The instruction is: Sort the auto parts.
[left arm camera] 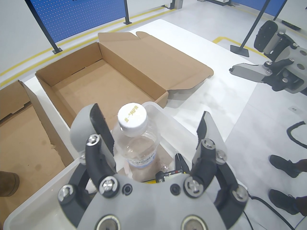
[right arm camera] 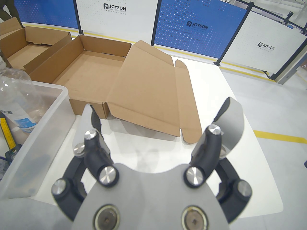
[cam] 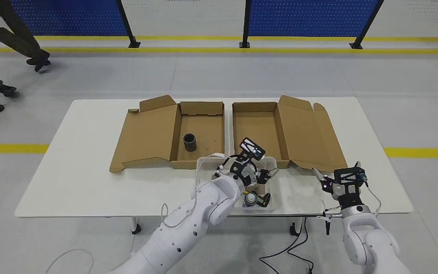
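**Two boxes, one bin, one bottle**

Two open brown cardboard boxes lie side by side on the white table (cam: 82,151). The left box (cam: 205,130) holds one short dark cylinder (cam: 190,142); the right box (cam: 254,133) lies beside it. One clear plastic bin (right arm camera: 43,130) sits in front of them. In it stands one clear plastic bottle (left arm camera: 136,142) with a white cap and a blue-and-white label. The left gripper (left arm camera: 150,116) hangs over the bin, jaws wide either side of the bottle, gripping nothing. The right gripper (right arm camera: 159,108) hangs over the table's right end, also wide open and holding nothing.

Print on panels and bottle
Logo wording marks the partition panels (right arm camera: 197,25); the bottle cap (left arm camera: 132,118) carries yellow characters (too small to make out), and the bottle label (left arm camera: 141,161) bears fine print.
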Action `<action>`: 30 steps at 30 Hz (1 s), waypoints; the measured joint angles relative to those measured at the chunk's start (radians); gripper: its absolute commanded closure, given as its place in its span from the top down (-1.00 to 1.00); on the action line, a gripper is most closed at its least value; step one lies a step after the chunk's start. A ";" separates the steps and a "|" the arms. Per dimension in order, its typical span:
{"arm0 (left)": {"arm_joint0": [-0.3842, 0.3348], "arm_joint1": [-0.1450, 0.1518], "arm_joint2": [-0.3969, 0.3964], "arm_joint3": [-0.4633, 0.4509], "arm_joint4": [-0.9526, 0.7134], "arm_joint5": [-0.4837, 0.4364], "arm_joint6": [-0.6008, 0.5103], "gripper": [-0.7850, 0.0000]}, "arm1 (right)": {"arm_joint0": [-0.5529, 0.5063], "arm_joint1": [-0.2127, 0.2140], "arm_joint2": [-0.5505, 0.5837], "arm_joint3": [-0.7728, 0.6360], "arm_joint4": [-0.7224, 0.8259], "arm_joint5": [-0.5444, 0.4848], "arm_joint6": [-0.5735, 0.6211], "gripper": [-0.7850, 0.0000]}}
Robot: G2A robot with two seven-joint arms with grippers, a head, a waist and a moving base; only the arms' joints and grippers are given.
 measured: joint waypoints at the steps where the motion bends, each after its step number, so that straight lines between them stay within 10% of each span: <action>1: -0.004 -0.002 0.002 0.009 0.001 0.001 0.003 0.27 | 0.000 0.000 0.000 0.000 0.000 0.000 0.000 1.00; 4: -0.011 -0.008 0.003 0.027 0.001 0.003 0.008 0.04 | 0.000 0.000 0.000 0.000 0.000 0.000 0.000 1.00; 20: -0.033 -0.029 -0.008 0.089 0.015 0.038 0.034 0.21 | 0.000 0.000 0.000 0.000 0.000 0.000 0.000 1.00; 30: -0.052 -0.044 -0.008 0.146 0.023 0.042 0.058 -0.47 | 0.000 0.000 0.000 0.000 0.000 0.000 0.000 1.00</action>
